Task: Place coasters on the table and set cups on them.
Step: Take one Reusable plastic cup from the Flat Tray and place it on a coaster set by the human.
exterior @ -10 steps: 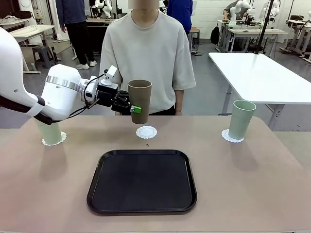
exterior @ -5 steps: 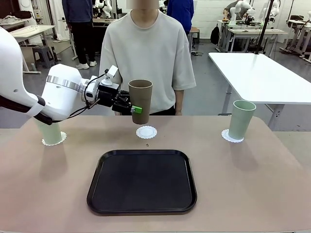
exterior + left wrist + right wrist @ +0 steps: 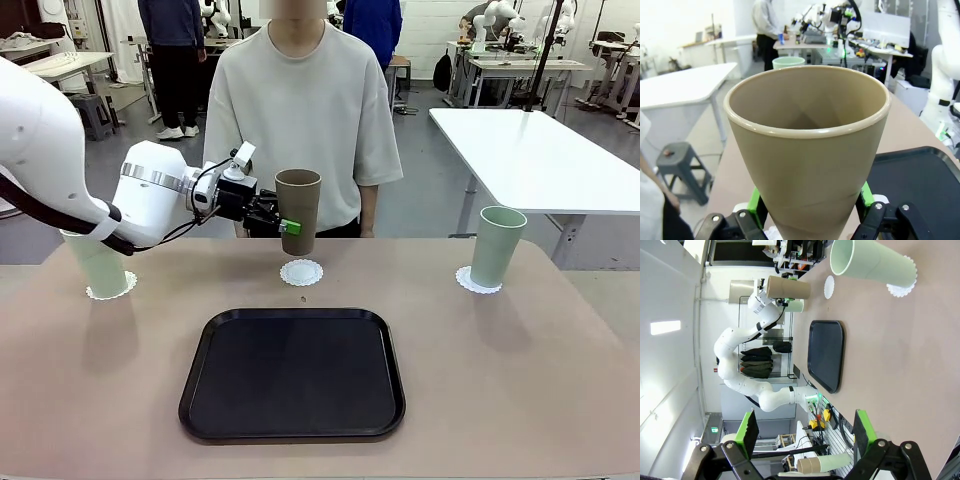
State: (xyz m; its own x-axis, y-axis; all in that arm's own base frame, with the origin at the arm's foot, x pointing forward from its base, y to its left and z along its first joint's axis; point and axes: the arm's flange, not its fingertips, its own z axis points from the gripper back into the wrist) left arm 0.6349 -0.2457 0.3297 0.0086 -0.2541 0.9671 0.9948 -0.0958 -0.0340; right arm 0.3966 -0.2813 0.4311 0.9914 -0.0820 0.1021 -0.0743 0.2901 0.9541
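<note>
My left gripper (image 3: 287, 226) is shut on the brown cup (image 3: 298, 208) and holds it upright in the air, just above the bare middle coaster (image 3: 301, 271) on the table (image 3: 520, 380). In the left wrist view the brown cup (image 3: 807, 145) sits between the green pads (image 3: 755, 205) of my left gripper (image 3: 810, 220). One pale green cup (image 3: 99, 264) stands on a coaster (image 3: 112, 290) at the left, another green cup (image 3: 498, 244) on a coaster (image 3: 474, 281) at the right. My right gripper (image 3: 805, 432) is open and holds nothing, well back from the right green cup (image 3: 872, 264).
A black tray (image 3: 293, 372) lies in the middle of the near half of the table. A person in a grey shirt (image 3: 305, 110) stands at the far edge, right behind the brown cup. A white table (image 3: 530, 150) stands beyond the right corner.
My left arm has carried the brown cup a little to the right and farther from the camera, closer over the middle coaster. The green cups and tray have not moved.
</note>
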